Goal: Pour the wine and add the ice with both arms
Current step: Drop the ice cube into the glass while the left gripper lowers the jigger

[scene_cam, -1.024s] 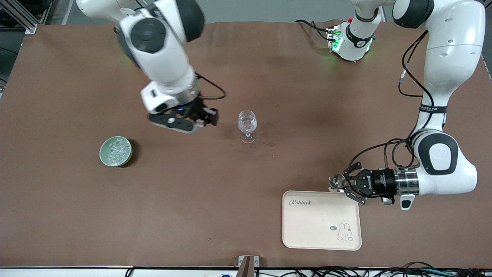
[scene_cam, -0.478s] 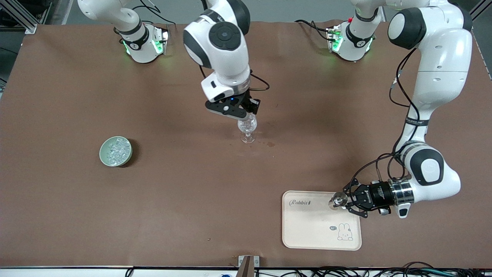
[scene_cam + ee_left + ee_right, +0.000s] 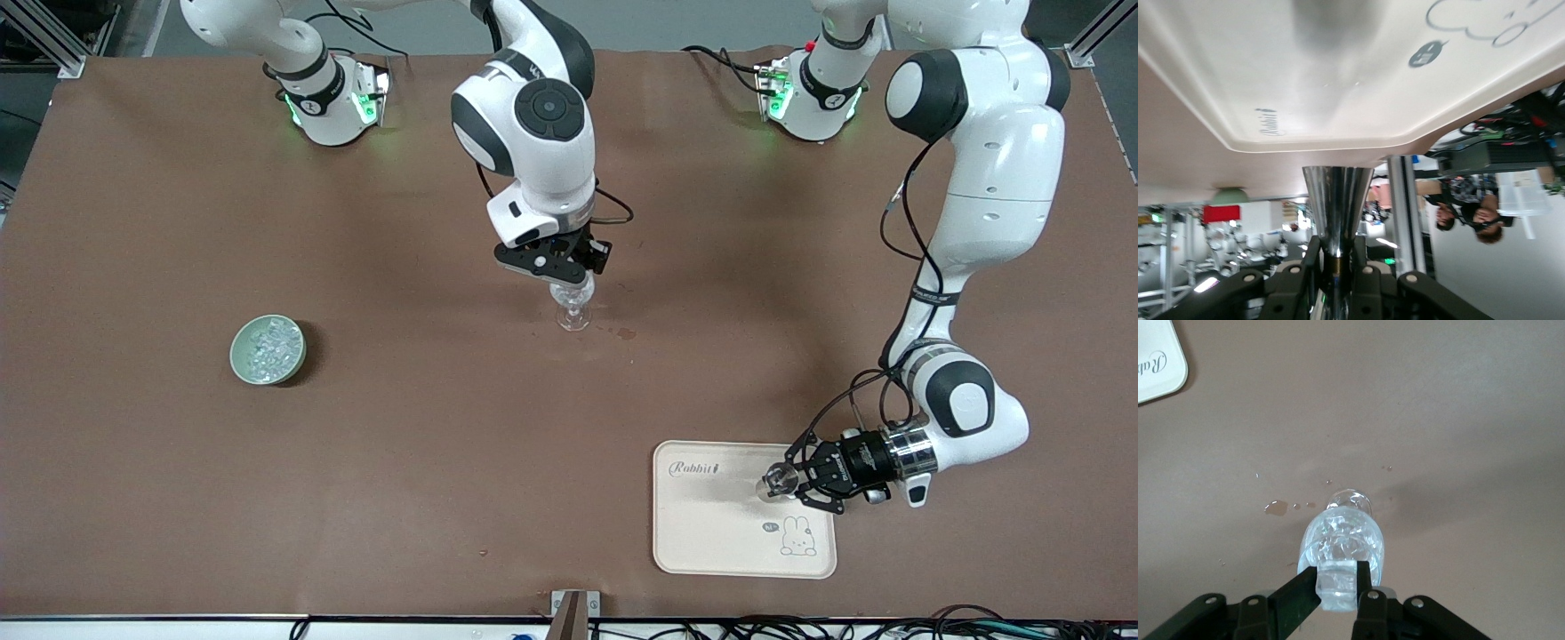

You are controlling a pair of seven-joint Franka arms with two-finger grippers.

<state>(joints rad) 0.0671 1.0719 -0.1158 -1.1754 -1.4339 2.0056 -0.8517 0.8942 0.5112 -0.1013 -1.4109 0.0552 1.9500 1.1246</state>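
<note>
Right claw point(image 3: 569, 275) now directly over the stemmed glass point(image 3: 571, 302), carried in from over bare table point(image 3: 444, 427) away from the ice bowl point(image 3: 268, 349); clenched on one ice cube point(image 3: 1337, 585), poised for release. Left claw point(image 3: 791, 481) lowered over the cream tray point(image 3: 711, 533), clamped on a steel jigger point(image 3: 1336, 207). Pour apparently done; set-down next.

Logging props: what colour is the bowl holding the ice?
Pale green bowl; front view shows it best.

Brown table point(image 3: 178, 462); grey floor point(image 3: 622, 22); cables point(image 3: 800, 629) along its edge
</note>
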